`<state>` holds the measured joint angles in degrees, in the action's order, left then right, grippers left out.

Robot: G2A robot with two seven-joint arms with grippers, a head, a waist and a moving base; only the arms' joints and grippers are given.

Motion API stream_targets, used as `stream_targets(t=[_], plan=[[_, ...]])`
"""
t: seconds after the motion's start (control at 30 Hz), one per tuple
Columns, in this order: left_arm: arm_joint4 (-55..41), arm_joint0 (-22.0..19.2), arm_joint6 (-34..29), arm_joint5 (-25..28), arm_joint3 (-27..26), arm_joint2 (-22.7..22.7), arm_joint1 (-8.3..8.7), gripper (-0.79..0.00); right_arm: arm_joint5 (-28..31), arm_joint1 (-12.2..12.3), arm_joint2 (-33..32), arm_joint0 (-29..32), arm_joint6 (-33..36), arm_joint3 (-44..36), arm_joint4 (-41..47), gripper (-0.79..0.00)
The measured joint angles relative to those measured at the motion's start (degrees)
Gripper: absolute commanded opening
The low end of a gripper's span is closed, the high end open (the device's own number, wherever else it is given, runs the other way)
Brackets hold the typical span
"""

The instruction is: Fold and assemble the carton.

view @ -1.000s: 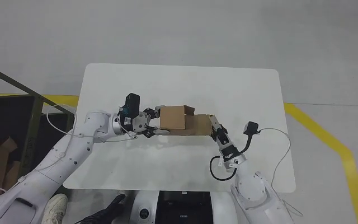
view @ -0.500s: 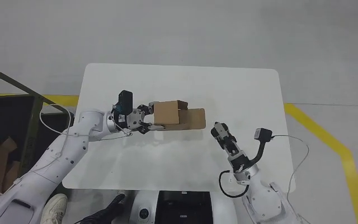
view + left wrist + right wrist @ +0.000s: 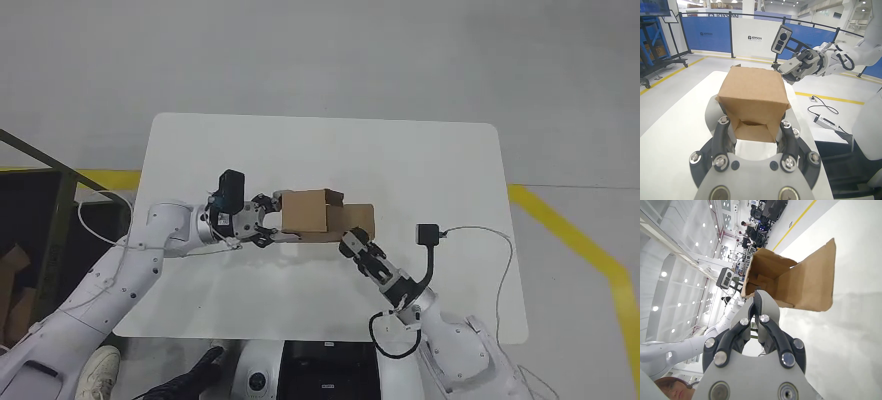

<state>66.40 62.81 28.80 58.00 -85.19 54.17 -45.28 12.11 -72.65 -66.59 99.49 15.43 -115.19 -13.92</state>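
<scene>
Over the table (image 3: 420,160), the left end effector (image 3: 272,222) clamps the brown carton (image 3: 305,210).

Lighting bright and even, from rows of round ceiling lamps (image 3: 664,274); white table (image 3: 440,170) pale, faintly sheened; carton (image 3: 305,210) casting only soft shadow; wrist views bowed at the edges.

White table (image 3: 440,160) is sitting on a pale grey floor (image 3: 300,50) with yellow tape (image 3: 570,232) running past it. Blue fence panels (image 3: 704,37) are closing off the far side, round ceiling lights (image 3: 664,274) are glowing overhead, and a power brick (image 3: 826,122) is lying on the floor.
</scene>
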Motion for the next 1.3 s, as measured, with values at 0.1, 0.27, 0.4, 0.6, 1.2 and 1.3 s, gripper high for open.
stream_targets(t=[0.1,0.27,0.4,0.6,1.2,1.3], plan=[[-0.4,0.2,0.1,0.0,-0.4,-0.5,0.05,-0.459,-1.1,-0.1,0.5,-0.8,-0.8,0.4,-0.1,-0.785],[-0.7,0.5,0.1,0.0,-1.0,-1.5,0.22,-0.449,-2.5,-0.1,1.0,-1.9,-1.2,0.6,-1.2,-0.785],[-0.7,0.3,0.0,0.0,-1.1,-2.3,0.34,-0.443,-2.9,-0.1,1.7,-2.5,-0.6,0.5,-1.6,-0.785],[-0.9,-0.5,0.1,0.0,-1.1,-3.5,0.5,-0.443,-3.4,-0.2,3.1,-3.3,-0.4,0.7,-1.8,-0.785],[-0.3,-1.2,2.0,0.0,-1.1,-4.7,1.19,-0.453,-4.4,0.2,-1.5,-3.9,-2.8,0.4,1.1,-0.785],[-0.3,-1.2,2.1,0.0,-1.3,-4.7,1.28,-0.459,-5.4,0.2,-1.9,-4.8,-3.7,0.8,0.9,-0.785]])
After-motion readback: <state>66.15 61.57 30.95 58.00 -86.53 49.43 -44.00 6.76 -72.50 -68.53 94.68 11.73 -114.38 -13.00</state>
